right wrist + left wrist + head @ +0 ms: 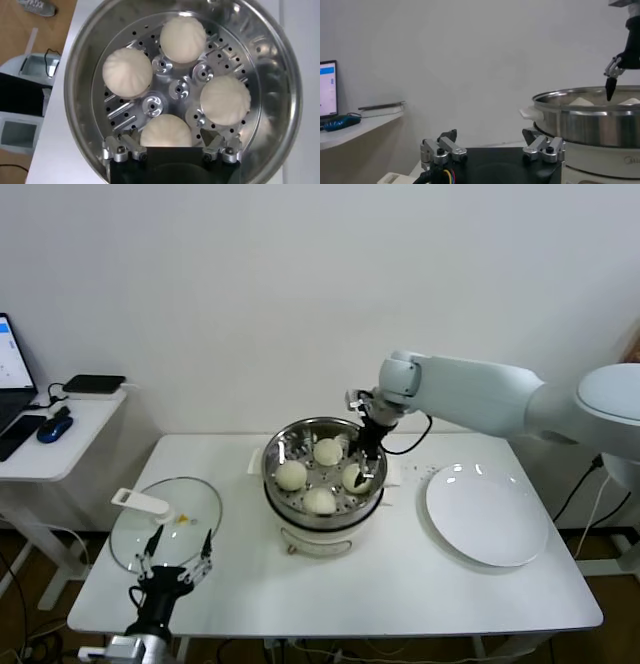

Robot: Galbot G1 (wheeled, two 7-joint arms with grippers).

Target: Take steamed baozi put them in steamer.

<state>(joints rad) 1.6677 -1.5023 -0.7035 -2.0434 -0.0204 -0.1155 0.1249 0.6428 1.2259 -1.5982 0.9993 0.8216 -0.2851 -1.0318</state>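
Note:
The steamer (pixel 273 462) is a shiny steel pot on a white base at the table's middle. Several creamy-white baozi lie on its perforated bottom: one at the back (pixel 328 450), one on the left (pixel 291 475), one at the front (pixel 320 501), one on the right (pixel 352 477). My right gripper (pixel 366 472) reaches down inside the pot over the right baozi (pixel 166 131), open, a finger on each side and a gap to the bun. The other buns (pixel 183 40) (pixel 127 72) (pixel 225 100) lie free. My left gripper (pixel 178 549) is parked open at the table's front left, holding nothing.
A round glass lid (pixel 165 524) lies on the table's left, just beyond the left gripper. An empty white plate (pixel 487 514) sits at the right. A side desk (pixel 60 446) with a laptop and a blue mouse (pixel 55 427) stands at far left.

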